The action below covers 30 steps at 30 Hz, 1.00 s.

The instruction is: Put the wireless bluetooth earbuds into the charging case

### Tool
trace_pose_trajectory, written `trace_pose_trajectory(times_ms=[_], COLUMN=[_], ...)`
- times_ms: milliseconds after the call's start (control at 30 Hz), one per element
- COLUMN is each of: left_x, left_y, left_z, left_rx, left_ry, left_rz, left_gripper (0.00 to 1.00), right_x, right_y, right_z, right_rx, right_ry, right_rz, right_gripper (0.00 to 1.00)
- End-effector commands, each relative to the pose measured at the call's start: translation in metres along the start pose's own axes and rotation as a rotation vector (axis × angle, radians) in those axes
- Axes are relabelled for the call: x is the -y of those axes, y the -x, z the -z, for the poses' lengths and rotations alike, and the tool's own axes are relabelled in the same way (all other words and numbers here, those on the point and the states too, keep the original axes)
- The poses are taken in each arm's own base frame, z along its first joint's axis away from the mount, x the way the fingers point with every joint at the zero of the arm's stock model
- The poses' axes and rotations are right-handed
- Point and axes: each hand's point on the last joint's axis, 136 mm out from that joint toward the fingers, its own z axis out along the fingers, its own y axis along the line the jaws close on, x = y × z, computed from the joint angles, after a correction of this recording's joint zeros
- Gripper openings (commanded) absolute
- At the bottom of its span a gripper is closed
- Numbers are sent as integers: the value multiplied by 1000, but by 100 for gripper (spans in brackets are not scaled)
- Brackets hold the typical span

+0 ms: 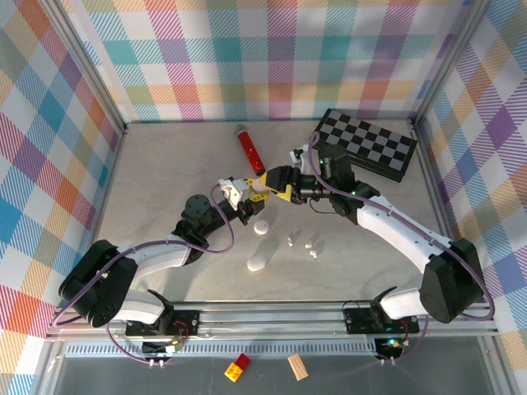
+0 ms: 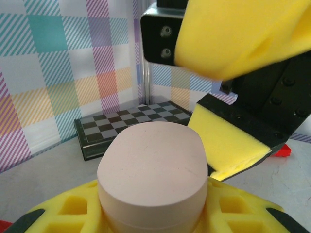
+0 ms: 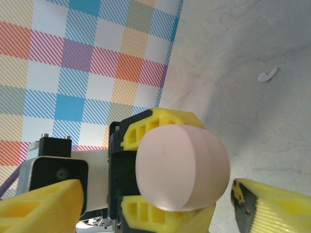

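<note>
Pink case: held tight in left gripper, with right gripper spread wide around its end. Handover step, probably. Next: pinch case with right, let go with left, then fetch tiny earbuds.

Bright, even light — soft shadows, wrist-cam foregrounds blurry.

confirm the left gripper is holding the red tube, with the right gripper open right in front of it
Not quite: the left gripper holds a pale pink case; the red tube lies on the table. The left wrist view shows the case between its yellow fingers. The right gripper is open in front of it.
</note>
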Motion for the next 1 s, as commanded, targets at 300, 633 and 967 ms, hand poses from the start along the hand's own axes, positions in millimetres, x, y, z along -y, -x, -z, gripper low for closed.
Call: trace_pose_trajectory(times_ms=[300, 633, 967], left_x=[7, 9, 21], left_y=[20, 11, -12], left_z=[-3, -2, 11], left_rx=[67, 9, -161], left_ry=[-35, -46, -102], left_rz=[-17, -40, -61], left_gripper=[27, 38, 100], right_x=[-14, -3, 46], right_y=[14, 14, 28], right_z=[-13, -15, 5], right_rx=[-3, 5, 112], right_ry=[73, 42, -170], right_rz=[-24, -7, 46], right_gripper=[54, 20, 19])
